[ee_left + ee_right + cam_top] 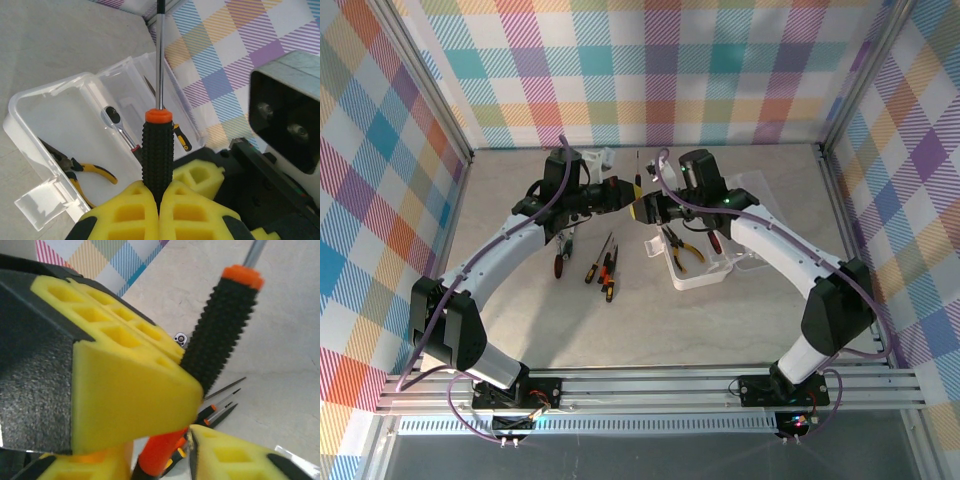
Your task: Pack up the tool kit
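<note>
From above, my left gripper (618,200) and right gripper (652,210) meet in the middle at one screwdriver (638,170), its shaft pointing to 12 o'clock. The open box (720,273) waits at 4 o'clock from them. My left wrist shows the left jaws squeezed on the black handle so it won't drop. My right wrist shows the right jaws around the orange end, maybe to take it over; I cannot tell if they squeeze yet
</note>
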Controlling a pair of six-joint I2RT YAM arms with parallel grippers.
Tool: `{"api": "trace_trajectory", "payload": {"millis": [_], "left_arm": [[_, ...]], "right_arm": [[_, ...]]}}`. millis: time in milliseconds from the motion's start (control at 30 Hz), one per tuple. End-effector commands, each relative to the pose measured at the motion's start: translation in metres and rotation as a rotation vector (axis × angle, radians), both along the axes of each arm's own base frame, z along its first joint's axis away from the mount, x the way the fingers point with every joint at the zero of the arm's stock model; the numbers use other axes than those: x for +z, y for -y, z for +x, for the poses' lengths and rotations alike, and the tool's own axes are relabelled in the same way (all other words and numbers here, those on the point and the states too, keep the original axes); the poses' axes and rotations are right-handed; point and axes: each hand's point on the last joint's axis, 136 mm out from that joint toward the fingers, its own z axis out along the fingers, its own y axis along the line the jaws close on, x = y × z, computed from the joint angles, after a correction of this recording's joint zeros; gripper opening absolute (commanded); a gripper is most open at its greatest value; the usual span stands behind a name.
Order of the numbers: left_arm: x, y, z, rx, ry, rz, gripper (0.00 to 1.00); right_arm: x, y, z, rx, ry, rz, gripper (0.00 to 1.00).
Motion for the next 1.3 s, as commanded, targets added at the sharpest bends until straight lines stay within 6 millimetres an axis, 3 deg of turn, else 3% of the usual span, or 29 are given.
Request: {"api": "trace_trajectory", "payload": {"millis": [0, 200, 267, 300, 367, 433, 500, 667, 767, 833, 967, 1267], "left_arm": [[0.018, 0.007, -0.009, -0.043, 0.042, -0.052, 0.00], [0.015, 0.004, -0.008, -0.032, 0.044, -0.026, 0.00], [0.012, 0.000, -0.006, -0.016, 0.056, 0.015, 0.09], [0.009, -0.005, -0.005, -0.005, 0.059, 0.046, 0.17], [0.005, -0.021, -0.003, 0.030, 0.069, 0.123, 0.46], [-0.004, -0.049, -0.002, 0.099, 0.067, 0.241, 0.79], [-0.012, -0.083, 0.000, 0.192, 0.077, 0.370, 1.00], [-0.060, -0.166, 0.005, 0.384, -0.020, 0.669, 1.00], [-0.090, -0.197, 0.003, 0.443, -0.099, 0.782, 1.00], [-0.103, -0.207, 0.001, 0.457, -0.133, 0.827, 1.00], [-0.116, -0.209, 0.004, 0.453, -0.166, 0.847, 1.00], [-0.123, -0.206, 0.006, 0.442, -0.184, 0.839, 1.00]], "right_arm": [[0.008, -0.008, 0.002, 0.017, 0.013, 0.019, 0.24], [0.006, -0.002, 0.002, -0.005, 0.016, -0.006, 0.02], [0.007, 0.003, 0.003, -0.022, 0.022, -0.029, 0.00], [0.006, 0.008, 0.003, -0.032, 0.019, -0.045, 0.00], [0.004, 0.025, 0.006, -0.060, 0.004, -0.088, 0.00], [-0.002, 0.055, 0.012, -0.113, -0.011, -0.155, 0.00], [-0.006, 0.093, 0.018, -0.182, -0.019, -0.231, 0.00], [-0.027, 0.212, 0.024, -0.443, -0.048, -0.533, 0.00], [-0.042, 0.276, 0.022, -0.604, -0.085, -0.723, 0.00], [-0.051, 0.307, 0.020, -0.672, -0.111, -0.852, 0.00], [-0.065, 0.335, 0.019, -0.698, -0.154, -1.008, 0.00], [-0.096, 0.351, 0.020, -0.688, -0.230, -1.154, 0.00]]}}
